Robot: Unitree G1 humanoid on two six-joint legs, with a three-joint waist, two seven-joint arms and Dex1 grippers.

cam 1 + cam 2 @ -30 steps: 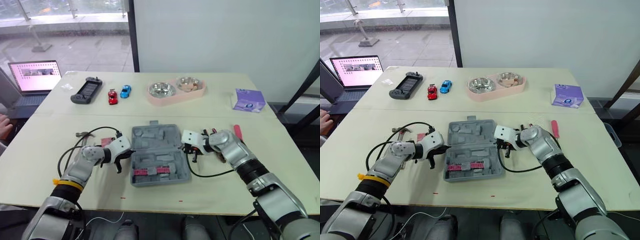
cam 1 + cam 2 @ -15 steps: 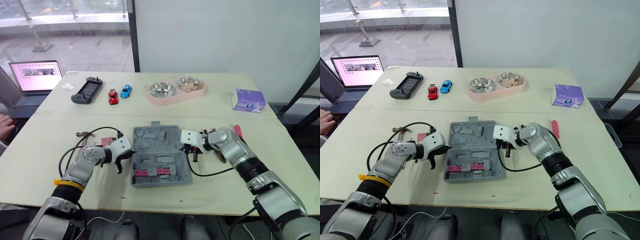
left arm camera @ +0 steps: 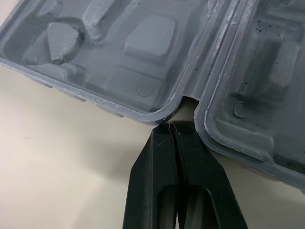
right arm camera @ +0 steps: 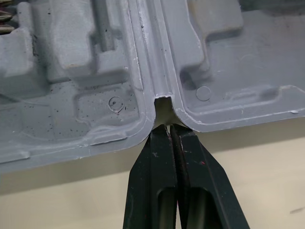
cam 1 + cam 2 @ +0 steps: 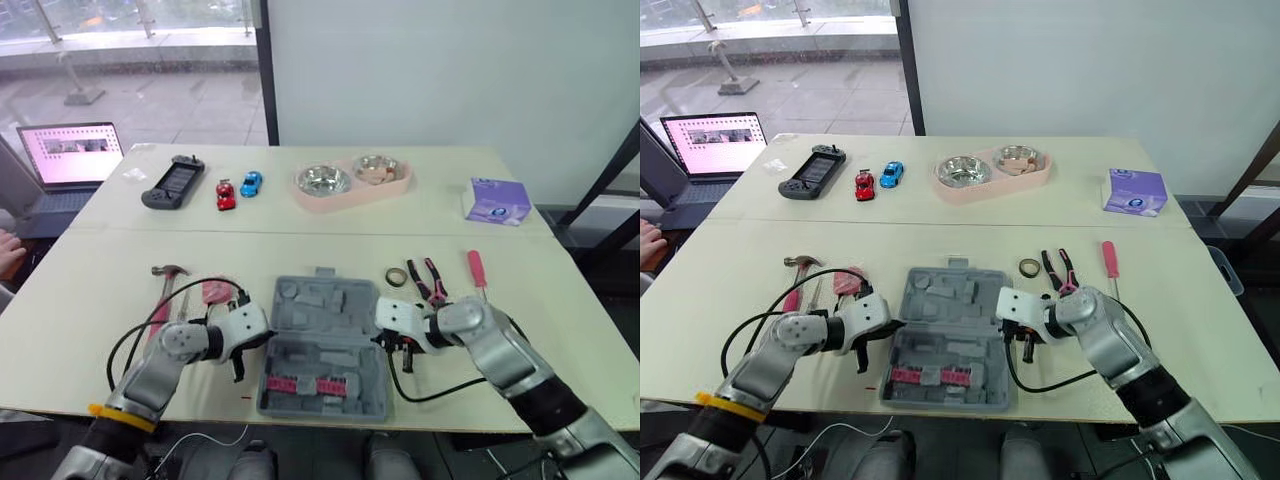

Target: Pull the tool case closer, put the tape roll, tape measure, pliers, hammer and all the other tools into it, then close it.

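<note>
Pale cream bench point(image 5: 80, 290) carrying an open grey moulded-plastic tool case point(image 5: 325, 340). The case lies flat with both halves up, between the two arms, and its near edge is close to the front edge of the bench.

The left claw point(image 3: 171, 128) and right claw point(image 4: 170, 129) each have their black fingers pressed together, holding nothing. Each tip is lodged at a hinge notch on its own side of the case.

Behind the case, well apart from it and not yet packed, lie several tools, among them:
- on the left, a pink-handled hammer point(image 5: 163, 290);
- on the right, pink-and-black-handled pliers point(image 5: 432, 281);
- on the right, a pink-handled screwdriver point(image 5: 477, 268);
- on the right, a small dark ring of tape roll point(image 5: 397, 276).

Hazards, as judged:
- The contact is a push at two shallow notches, not a grip, so a tip could slide out.
- Uneven drag between the two sides would skew the case.
- Any further pull could carry the near half past the bench edge and tip the case off.
- Upward pressure at the hinge could fold one half shut before the tools are loaded.
</note>
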